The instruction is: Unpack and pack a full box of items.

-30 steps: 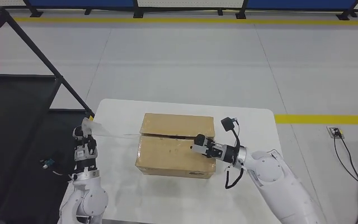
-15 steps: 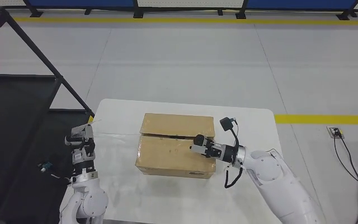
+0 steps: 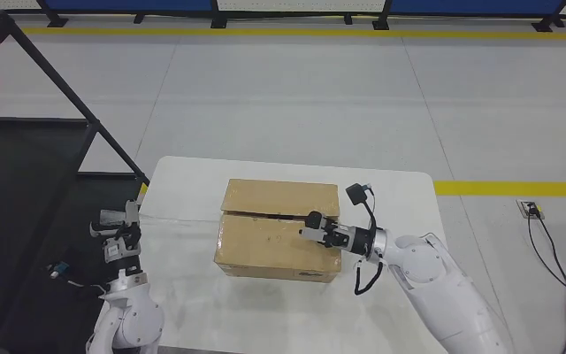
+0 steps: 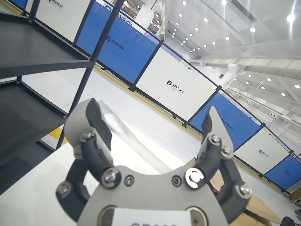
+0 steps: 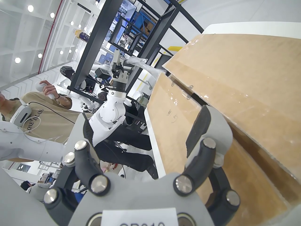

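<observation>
My right gripper hovers, fingers spread, over the brown cardboard box; clear plastic film runs just beside my spread left gripper.

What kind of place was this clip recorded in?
Probably a fenced robot work cell in a large industrial hall. Blue and white partition panels close off the floor, a yellow floor line runs along them, and black metal shelving stands beside the white table.

Brown cardboard box lies in the middle of the white table, flaps closed over a dark seam
</observation>
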You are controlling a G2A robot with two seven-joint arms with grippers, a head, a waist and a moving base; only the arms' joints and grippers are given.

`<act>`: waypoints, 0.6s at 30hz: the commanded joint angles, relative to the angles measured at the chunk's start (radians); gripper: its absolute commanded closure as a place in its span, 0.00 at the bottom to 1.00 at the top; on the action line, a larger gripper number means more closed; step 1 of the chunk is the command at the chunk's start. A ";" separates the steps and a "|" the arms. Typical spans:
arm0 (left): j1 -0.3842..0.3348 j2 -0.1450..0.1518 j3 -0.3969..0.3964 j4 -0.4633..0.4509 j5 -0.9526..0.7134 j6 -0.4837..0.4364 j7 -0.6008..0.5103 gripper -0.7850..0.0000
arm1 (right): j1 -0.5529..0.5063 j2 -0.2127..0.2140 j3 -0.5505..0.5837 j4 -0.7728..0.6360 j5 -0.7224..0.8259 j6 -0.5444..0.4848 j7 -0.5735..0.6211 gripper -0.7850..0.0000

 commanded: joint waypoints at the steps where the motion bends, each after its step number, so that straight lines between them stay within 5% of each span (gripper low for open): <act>1: 0.010 0.000 -0.019 -0.025 -0.013 -0.009 0.003 0.00 | -0.001 0.000 0.001 0.000 0.001 0.000 -0.001 0.00; 9: 0.050 0.002 -0.079 -0.192 -0.003 -0.027 -0.036 0.00 | 0.012 -0.003 -0.018 0.005 0.005 0.005 0.014 0.00; 18: 0.012 0.004 -0.035 -0.392 0.099 -0.053 -0.152 0.00 | 0.040 -0.011 -0.056 0.041 0.033 -0.005 0.057 0.00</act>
